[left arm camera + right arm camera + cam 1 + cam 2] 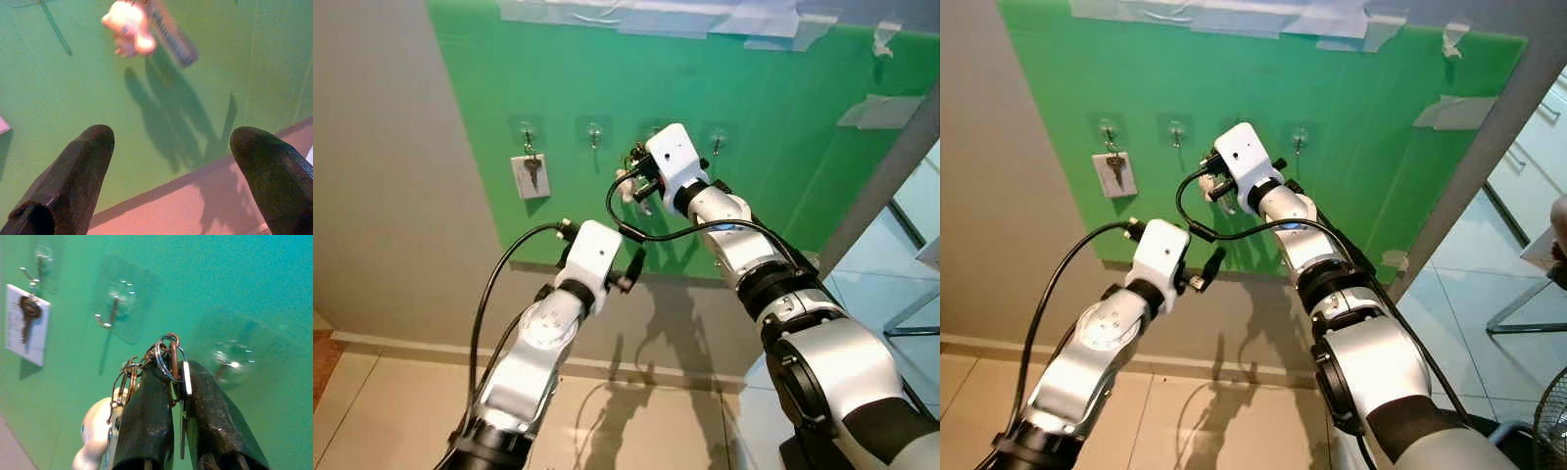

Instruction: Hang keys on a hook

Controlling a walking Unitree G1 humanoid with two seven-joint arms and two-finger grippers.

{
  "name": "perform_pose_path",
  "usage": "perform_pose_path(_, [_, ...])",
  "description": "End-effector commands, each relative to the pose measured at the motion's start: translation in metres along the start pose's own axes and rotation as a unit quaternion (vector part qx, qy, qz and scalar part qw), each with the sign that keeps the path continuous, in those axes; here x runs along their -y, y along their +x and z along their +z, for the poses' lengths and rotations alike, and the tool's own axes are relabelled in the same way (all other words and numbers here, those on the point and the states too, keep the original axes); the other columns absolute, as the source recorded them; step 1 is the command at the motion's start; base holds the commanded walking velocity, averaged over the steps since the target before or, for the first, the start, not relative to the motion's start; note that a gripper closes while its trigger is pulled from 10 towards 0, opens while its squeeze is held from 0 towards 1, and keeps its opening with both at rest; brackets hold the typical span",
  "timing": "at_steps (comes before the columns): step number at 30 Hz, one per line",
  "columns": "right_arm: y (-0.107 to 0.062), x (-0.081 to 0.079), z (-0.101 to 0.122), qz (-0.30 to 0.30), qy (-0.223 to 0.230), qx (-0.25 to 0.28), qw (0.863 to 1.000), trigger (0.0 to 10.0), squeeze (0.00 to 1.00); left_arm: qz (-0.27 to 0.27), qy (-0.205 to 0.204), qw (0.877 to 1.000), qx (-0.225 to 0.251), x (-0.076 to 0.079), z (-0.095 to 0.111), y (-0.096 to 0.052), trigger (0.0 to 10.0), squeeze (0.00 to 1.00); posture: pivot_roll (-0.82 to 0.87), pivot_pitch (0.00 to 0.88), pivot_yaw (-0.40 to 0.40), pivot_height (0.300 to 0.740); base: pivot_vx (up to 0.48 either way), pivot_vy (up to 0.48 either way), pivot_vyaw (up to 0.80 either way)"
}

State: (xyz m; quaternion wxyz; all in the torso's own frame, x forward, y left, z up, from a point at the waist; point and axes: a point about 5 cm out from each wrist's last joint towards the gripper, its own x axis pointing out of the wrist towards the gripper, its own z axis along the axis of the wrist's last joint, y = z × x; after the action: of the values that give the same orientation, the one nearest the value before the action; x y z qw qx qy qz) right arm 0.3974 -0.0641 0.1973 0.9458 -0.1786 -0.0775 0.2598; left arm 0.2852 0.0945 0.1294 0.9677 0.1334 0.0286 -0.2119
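The left gripper [171,161], fingers spread and empty, waits low before the green board [783,127]. Farther on, the right gripper [178,382] pinches a key ring [166,352] with its pale charm [95,431] dangling. Judged best: keep the ring's loop facing the nearest clear hook [108,313], then lower onto its tip.

right gripper [171,396]: raised, fingers clamped | left gripper [171,147]: lower, fingers spread
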Motion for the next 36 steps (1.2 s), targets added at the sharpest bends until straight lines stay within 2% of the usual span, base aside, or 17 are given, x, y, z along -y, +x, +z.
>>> perform_pose_path(1, [-0.001, 0.009, 0.007, -0.019, -0.007, 0.021, 1.000, 0.0, 0.00, -0.004, 0.037, 0.999, 0.030, 0.000, 0.008, -0.009, 10.0, 0.00, -0.04, 0.000, -0.043, 0.740, 0.000, 0.000, 0.00])
perform_pose_path(3, [-0.002, 0.015, 0.007, -0.031, -0.005, 0.021, 0.999, 0.0, 0.00, -0.001, 0.072, 0.996, 0.060, -0.001, 0.006, -0.027, 10.0, 0.00, -0.03, 0.000, -0.045, 0.740, 0.000, 0.000, 0.00])
perform_pose_path(5, [-0.003, 0.018, 0.007, -0.039, -0.006, 0.021, 0.999, 0.0, 0.00, 0.007, 0.090, 0.993, 0.081, -0.001, 0.005, -0.038, 10.0, 0.00, -0.02, 0.000, -0.047, 0.740, 0.000, 0.000, 0.00])
perform_pose_path(7, [-0.003, 0.018, 0.007, -0.040, -0.008, 0.021, 0.999, 0.0, 0.00, 0.012, 0.094, 0.992, 0.087, -0.002, 0.005, -0.041, 10.0, 0.00, -0.02, 0.000, -0.048, 0.740, 0.000, 0.000, 0.00])
perform_pose_path(8, [-0.003, 0.021, 0.008, -0.048, -0.014, 0.023, 0.999, 0.0, 0.00, 0.040, 0.108, 0.988, 0.106, -0.006, 0.002, -0.052, 10.0, 0.00, -0.01, 0.000, -0.051, 0.740, 0.000, 0.000, 0.00])
perform_pose_path(9, [-0.003, 0.021, 0.009, -0.050, -0.017, 0.024, 0.998, 0.0, 0.00, 0.049, 0.115, 0.986, 0.110, -0.007, 0.001, -0.056, 10.0, 0.00, -0.01, 0.000, -0.051, 0.740, 0.000, 0.000, 0.00])
perform_pose_path(14, [-0.002, 0.028, 0.013, -0.063, -0.022, 0.023, 0.998, 0.0, 0.00, 0.066, 0.104, 0.987, 0.102, -0.006, -0.013, -0.073, 10.0, 0.00, 0.00, 0.000, -0.056, 0.740, 0.000, 0.000, 0.00])
perform_pose_path(20, [0.000, 0.031, 0.015, -0.067, -0.027, 0.020, 0.997, 0.0, 0.00, 0.081, 0.103, 0.986, 0.103, -0.007, -0.015, -0.074, 10.0, 0.00, 0.00, 0.000, -0.061, 0.740, 0.000, 0.000, 0.00])
perform_pose_path(27, [0.002, 0.026, 0.015, -0.059, -0.024, 0.015, 0.998, 0.0, 0.00, 0.084, 0.104, 0.986, 0.104, -0.007, -0.018, -0.072, 10.0, 0.00, 0.00, 0.000, -0.064, 0.740, 0.000, 0.000, 0.00])
perform_pose_path(36, [0.003, 0.018, 0.005, -0.050, 0.036, -0.013, 0.998, 0.0, 0.00, 0.084, 0.112, 0.985, 0.100, -0.007, -0.017, -0.069, 10.0, 0.00, 0.02, 0.000, -0.066, 0.740, 0.000, 0.000, 0.00])
